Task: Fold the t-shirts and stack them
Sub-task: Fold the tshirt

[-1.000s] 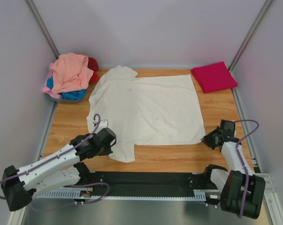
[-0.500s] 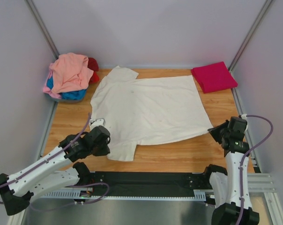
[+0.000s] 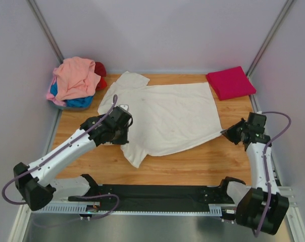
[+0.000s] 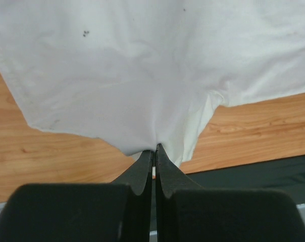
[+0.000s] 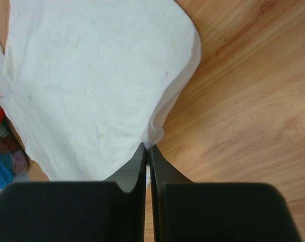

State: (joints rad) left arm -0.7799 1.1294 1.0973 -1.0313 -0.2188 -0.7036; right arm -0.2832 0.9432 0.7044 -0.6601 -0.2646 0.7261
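The cream-white t-shirt (image 3: 165,113) lies spread on the wooden table, its near edge lifted. My left gripper (image 3: 123,126) is shut on its near-left part, by the sleeve, and holds it off the table; in the left wrist view the cloth (image 4: 142,75) bunches at the gripper (image 4: 154,147). My right gripper (image 3: 232,135) is shut on the shirt's near-right corner; in the right wrist view the cloth (image 5: 92,75) runs into the gripper (image 5: 147,147). A folded magenta t-shirt (image 3: 231,82) lies at the back right. Salmon-pink (image 3: 74,75), blue (image 3: 77,102) and red (image 3: 100,70) t-shirts are piled at the back left.
The wooden table (image 3: 193,166) is bordered by a black rail (image 3: 162,191) at its near edge, where the arm bases sit. White walls close in the left, back and right sides. The pile at the back left sits against the left wall.
Both grippers have lifted the shirt's near edge and carried it towards the back. The left arm moved up and back over the shirt; the right gripper moved slightly back.
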